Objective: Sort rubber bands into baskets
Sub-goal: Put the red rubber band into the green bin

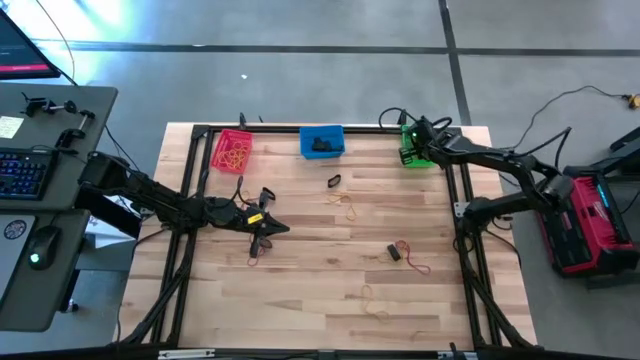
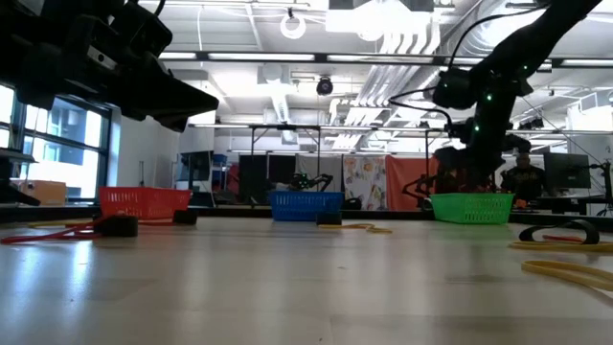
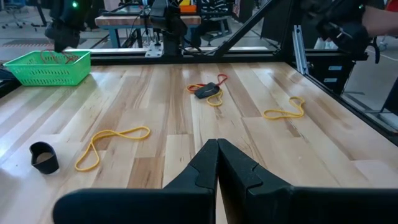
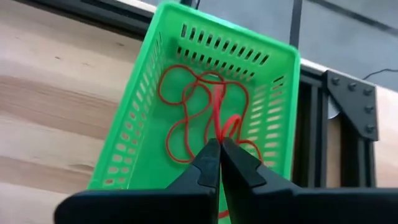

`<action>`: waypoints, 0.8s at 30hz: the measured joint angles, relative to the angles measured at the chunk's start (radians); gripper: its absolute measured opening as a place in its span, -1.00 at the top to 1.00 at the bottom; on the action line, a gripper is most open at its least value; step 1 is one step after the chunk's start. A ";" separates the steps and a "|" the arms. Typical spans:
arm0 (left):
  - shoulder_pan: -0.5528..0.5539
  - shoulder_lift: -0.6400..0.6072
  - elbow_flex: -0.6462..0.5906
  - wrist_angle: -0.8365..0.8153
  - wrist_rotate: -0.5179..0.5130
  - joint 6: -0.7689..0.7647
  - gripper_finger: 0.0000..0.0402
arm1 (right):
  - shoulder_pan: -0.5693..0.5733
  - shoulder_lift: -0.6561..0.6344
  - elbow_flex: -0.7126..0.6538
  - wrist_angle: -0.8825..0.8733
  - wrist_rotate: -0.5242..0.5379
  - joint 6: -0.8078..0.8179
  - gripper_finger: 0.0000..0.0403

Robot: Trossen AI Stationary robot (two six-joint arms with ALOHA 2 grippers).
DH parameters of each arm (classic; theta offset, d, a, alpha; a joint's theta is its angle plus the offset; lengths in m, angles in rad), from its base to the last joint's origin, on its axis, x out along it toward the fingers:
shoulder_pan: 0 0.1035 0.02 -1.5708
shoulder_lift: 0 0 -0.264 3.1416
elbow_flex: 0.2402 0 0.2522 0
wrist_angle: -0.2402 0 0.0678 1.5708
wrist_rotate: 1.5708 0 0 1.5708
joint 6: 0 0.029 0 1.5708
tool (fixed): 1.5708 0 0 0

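A pale wooden table (image 1: 330,280) with a black frame stands on a grey floor, with a desk and keyboard (image 1: 22,172) to its left. Along the far edge sit three baskets: a red basket (image 1: 232,150) on the left with yellow bands in it, a blue basket (image 1: 322,141) in the middle holding black bands, and a green basket (image 4: 205,99) on the right with a tangle of red bands (image 4: 199,115) inside.

The right gripper (image 4: 219,149) hangs over the green basket, fingers pressed together on a strand of a red band that runs up out of the tangle. The left gripper (image 3: 217,152) is low over the left middle of the table, fingers fully closed with nothing between them.

Loose on the table lie a yellow band (image 3: 112,146), a short black band (image 3: 43,157), another yellow band (image 3: 285,111), and a small heap of red, yellow and black bands (image 3: 208,90).
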 joint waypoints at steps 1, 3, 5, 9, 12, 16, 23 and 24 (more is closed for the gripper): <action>0.000 0.000 0.000 0.000 0.000 0.000 1.00 | -0.006 0.000 -0.005 0.005 -0.010 0.000 1.00; 0.000 0.000 0.000 0.000 0.000 0.000 1.00 | -0.014 0.000 -0.009 0.004 -0.028 0.000 1.00; 0.000 0.000 0.000 0.000 0.000 0.000 1.00 | -0.017 0.000 -0.009 0.005 -0.029 0.000 1.00; 0.000 0.000 0.000 0.000 0.000 0.000 1.00 | -0.017 0.001 -0.009 0.013 -0.029 0.000 1.00; 0.000 0.000 0.000 0.000 0.000 0.000 1.00 | -0.017 0.001 -0.009 0.019 -0.030 0.006 1.00; 0.000 0.000 0.000 0.000 -0.002 0.000 1.00 | -0.017 0.001 -0.009 0.019 -0.030 0.007 0.93; 0.000 0.000 0.000 0.000 -0.004 0.006 1.00 | -0.017 0.002 -0.009 0.018 -0.025 0.053 0.48; 0.000 0.000 0.000 0.000 -0.004 0.005 1.00 | -0.017 0.002 -0.009 0.018 -0.025 0.053 0.41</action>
